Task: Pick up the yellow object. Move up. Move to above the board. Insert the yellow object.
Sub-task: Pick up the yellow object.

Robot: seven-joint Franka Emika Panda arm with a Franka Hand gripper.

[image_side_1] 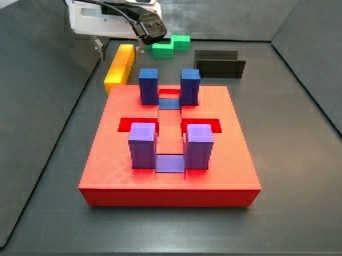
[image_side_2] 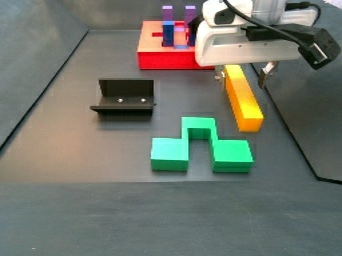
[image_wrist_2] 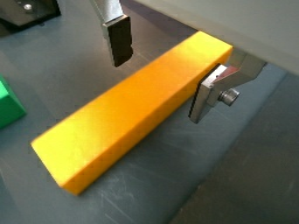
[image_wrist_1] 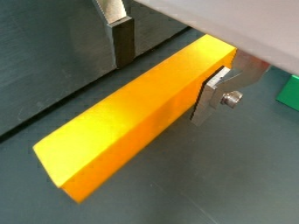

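My pincer (image_wrist_2: 163,66) straddles the yellow object (image_wrist_2: 131,112) on the bench, fingers spread and not yet gripping, so lifting, carrying to the board (image_side_1: 170,160) and inserting all remain.

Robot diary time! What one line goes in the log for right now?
phase: pick up | gripper: open, straddling one end of yellow object | yellow object: flat on floor, not lifted | board: apart, some slots empty
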